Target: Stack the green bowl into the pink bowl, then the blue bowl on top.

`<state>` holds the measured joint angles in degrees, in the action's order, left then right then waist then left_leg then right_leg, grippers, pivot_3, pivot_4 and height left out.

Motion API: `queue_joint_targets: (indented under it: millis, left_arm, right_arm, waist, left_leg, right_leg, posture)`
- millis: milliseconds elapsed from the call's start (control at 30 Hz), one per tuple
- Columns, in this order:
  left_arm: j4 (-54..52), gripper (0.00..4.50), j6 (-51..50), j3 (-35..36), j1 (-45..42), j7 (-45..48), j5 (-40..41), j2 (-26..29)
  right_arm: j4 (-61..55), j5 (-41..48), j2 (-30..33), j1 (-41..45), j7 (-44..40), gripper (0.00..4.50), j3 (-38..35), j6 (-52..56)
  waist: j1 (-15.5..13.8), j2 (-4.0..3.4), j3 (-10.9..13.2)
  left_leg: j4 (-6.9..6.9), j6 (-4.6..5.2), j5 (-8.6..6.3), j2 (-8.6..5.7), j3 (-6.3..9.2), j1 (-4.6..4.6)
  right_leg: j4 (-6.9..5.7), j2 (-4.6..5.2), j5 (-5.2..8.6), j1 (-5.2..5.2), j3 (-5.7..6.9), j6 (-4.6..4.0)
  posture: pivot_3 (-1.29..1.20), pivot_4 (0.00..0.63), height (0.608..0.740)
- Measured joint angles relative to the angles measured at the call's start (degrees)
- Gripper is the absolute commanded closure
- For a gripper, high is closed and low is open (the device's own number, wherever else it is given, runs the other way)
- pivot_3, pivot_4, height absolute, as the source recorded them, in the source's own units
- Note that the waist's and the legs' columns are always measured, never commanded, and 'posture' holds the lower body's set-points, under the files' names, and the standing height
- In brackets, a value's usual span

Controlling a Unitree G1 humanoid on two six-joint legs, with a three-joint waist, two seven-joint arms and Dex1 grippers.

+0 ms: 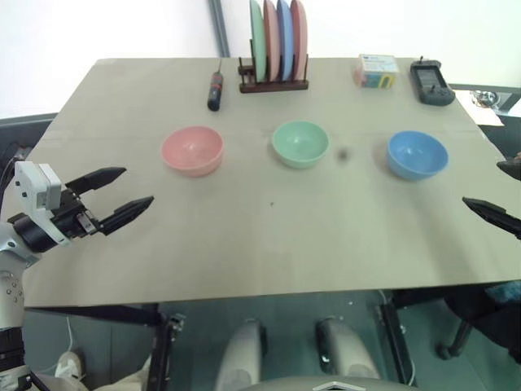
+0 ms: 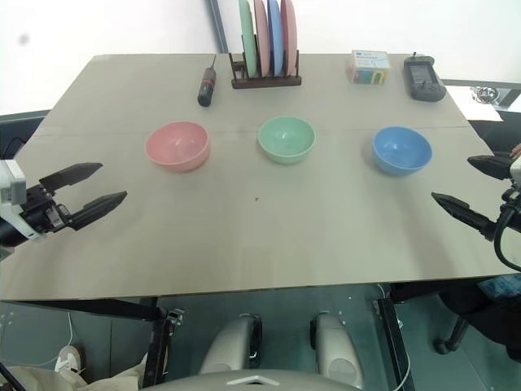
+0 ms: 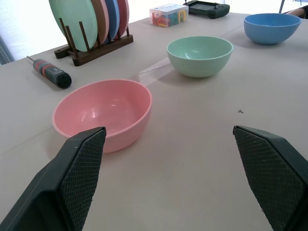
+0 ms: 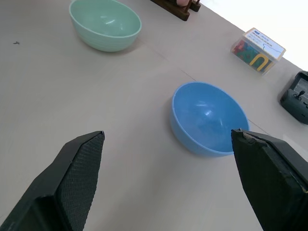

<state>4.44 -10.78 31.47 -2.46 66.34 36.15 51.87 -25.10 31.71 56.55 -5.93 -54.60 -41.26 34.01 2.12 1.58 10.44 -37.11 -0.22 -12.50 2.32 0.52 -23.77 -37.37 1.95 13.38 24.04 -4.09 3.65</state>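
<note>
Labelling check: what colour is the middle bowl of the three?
Mint green; the green bowl is plain and smooth, clearest in the left wrist view.

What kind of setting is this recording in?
Probably a lab or test bench, not a kitchen: a bare work table carries a screwdriver, a black handheld device and a staged plate rack.

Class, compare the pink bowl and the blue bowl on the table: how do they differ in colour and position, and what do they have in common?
The pink bowl is salmon pink; the blue bowl is sky blue. The pink bowl sits on the robot's left of the green bowl, the blue bowl on its right. The open left pincer faces the pink bowl; the open right pincer is nearest the blue one. Both are upright, empty, plain, round and look the same size.
</note>
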Motion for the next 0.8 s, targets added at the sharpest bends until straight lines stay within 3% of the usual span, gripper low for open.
queue_joint_targets:
  millis: [467, 667, 800]
  left_arm:
    - [-6.27, 0.0, -6.76, -4.84, -2.62, -7.02, -1.46, -1.3]
    - [-14.46, 0.0, -17.1, -15.65, -7.21, -24.01, -16.57, 1.69]
    - [-16.12, 0.0, -26.21, -27.78, -17.96, -28.51, -25.65, 3.87]
  right_arm:
    - [0.73, 0.45, -0.51, 8.24, 1.55, 0.1, 8.9, -1.1]
    - [-1.8, 2.76, -8.27, 18.6, 2.25, 0.1, 22.28, -3.42]
    - [-3.44, 2.43, -14.71, 25.82, 3.0, 0.1, 33.62, -4.35]
  waist:
    - [0.02, 0.01, 0.01]
    - [0.28, 0.05, 0.04]
    - [-0.01, 0.07, 0.04]
  left_leg:
    - [-0.03, 0.0, 0.0, -0.01, 0.01, 0.01]
    - [-0.09, 0.01, 0.01, 0.01, 0.08, 0.07]
    - [-0.11, 0.0, 0.01, 0.0, 0.18, 0.0]
  right_leg:
    - [-0.04, -0.01, -0.01, -0.01, -0.01, 0.01]
    - [-0.22, -0.12, -0.04, -0.03, -0.02, 0.07]
    - [-0.3, -0.17, -0.11, 0.01, 0.01, 0.18]
  posture:
    - [0.0, 0.15, 0.74]
    - [0.0, 0.15, 0.74]
    - [0.0, 0.15, 0.74]
